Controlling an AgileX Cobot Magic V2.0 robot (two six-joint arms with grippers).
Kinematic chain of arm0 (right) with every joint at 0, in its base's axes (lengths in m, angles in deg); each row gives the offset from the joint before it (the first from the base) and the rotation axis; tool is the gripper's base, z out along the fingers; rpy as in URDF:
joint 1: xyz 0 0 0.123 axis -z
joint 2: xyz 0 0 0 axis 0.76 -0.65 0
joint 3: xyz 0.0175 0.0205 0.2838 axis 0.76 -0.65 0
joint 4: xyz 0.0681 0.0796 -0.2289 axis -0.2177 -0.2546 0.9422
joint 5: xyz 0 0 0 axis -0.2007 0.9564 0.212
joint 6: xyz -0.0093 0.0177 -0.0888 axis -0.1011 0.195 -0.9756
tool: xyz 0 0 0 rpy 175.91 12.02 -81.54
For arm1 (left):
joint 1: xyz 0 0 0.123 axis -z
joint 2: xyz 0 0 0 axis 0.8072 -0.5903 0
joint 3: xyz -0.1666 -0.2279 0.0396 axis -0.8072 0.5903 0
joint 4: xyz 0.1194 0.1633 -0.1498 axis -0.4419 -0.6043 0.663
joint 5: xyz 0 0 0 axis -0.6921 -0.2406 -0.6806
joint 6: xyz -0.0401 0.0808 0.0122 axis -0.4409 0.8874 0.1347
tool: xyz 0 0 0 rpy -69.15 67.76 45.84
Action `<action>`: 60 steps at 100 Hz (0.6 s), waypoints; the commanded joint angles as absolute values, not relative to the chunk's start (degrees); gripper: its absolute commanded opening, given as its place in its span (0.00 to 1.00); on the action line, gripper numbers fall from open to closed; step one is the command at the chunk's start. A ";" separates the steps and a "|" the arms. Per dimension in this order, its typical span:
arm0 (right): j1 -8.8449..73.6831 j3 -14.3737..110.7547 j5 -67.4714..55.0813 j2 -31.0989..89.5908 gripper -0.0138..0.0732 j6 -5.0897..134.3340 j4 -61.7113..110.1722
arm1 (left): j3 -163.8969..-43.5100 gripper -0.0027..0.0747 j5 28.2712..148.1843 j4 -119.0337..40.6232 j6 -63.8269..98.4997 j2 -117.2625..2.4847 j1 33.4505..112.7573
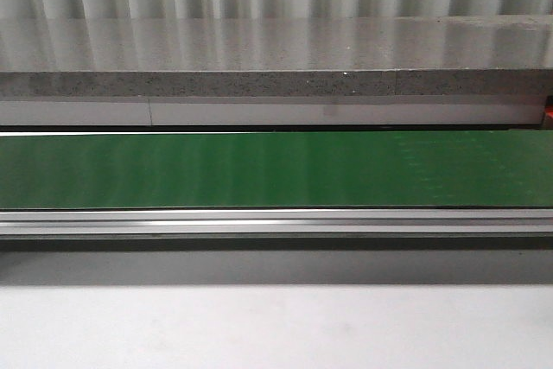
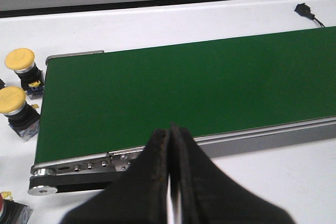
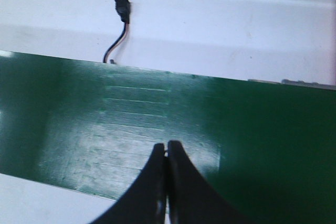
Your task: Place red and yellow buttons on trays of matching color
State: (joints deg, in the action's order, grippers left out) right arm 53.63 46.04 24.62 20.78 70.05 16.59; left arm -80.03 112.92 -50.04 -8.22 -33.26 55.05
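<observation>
Your left gripper (image 2: 169,145) hangs over the near edge of the flat green conveyor belt (image 2: 184,87), its two black fingers pressed together with nothing between them. It points down and forward across the belt, close to the belt's end, where the silver metal end bracket with its roller (image 2: 68,174) shows.

Off that end of the belt, on the white desk (image 2: 157,24), you have two yellow mushroom-head push buttons standing upright on black bases: one farther back (image 2: 21,62) and one nearer (image 2: 13,103), both just beside the belt's end and close to each other. A red-topped button (image 2: 10,211) is only partly visible at the picture's corner; you cannot tell much about it.

Your right gripper (image 3: 167,153) is likewise closed and empty, its black fingers touching, poised above the green belt over a patch of pale scuffed lines. Beyond the belt a small black connector on thin wires (image 3: 122,11) lies on the white desk.

From the front camera you see only the green belt (image 1: 276,170) and its aluminium rail (image 1: 276,222); neither arm shows there.
</observation>
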 commanded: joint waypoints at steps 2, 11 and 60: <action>52.19 44.19 18.35 25.87 0.08 69.84 15.82 | -81.56 0.01 108.67 -49.04 -8.12 -33.32 55.60; 52.13 40.95 17.04 30.16 0.08 69.84 16.49 | -81.56 0.01 108.67 -49.04 -8.12 -33.32 55.60; 52.07 27.31 9.92 51.82 0.08 81.86 33.31 | -81.56 0.01 108.67 -49.04 -8.12 -33.32 55.60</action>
State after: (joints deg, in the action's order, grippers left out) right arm 52.17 28.23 16.24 48.06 76.25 29.00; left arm -80.03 112.92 -50.04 -8.22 -33.26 55.05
